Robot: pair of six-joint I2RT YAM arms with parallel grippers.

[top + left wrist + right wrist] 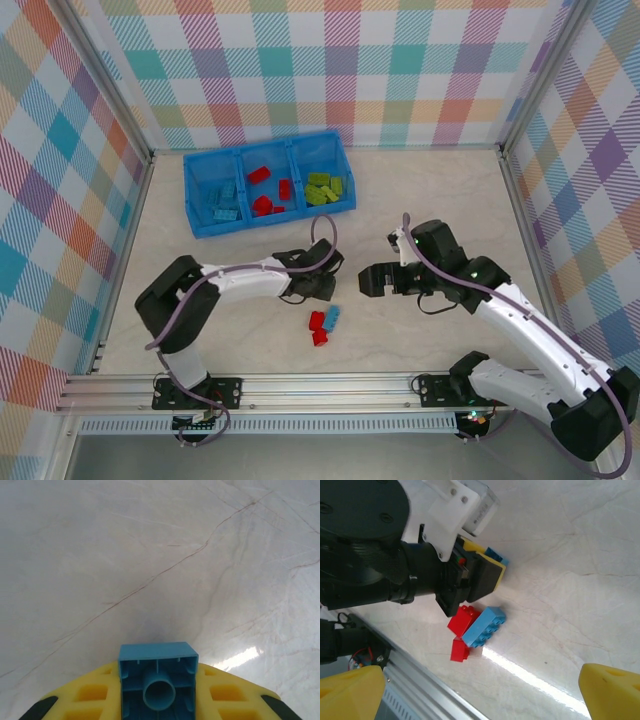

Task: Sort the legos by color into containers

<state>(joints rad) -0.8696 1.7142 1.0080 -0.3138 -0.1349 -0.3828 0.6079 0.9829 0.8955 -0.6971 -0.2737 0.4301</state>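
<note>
Inspecting blue tray [270, 222]: left compartment holds light blue legos [226, 204], middle holds red legos [268, 190], right holds lime legos [323, 188]. One blue brick [157, 680] is clamped in left hand [320, 285]; right hand [372, 281] is spread wide. Three loose bricks [323, 325] lie on counter [420, 190].

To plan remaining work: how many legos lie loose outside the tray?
3, beside the left gripper: a red lego, a blue lego, a second red lego. Others may be hidden.
</note>
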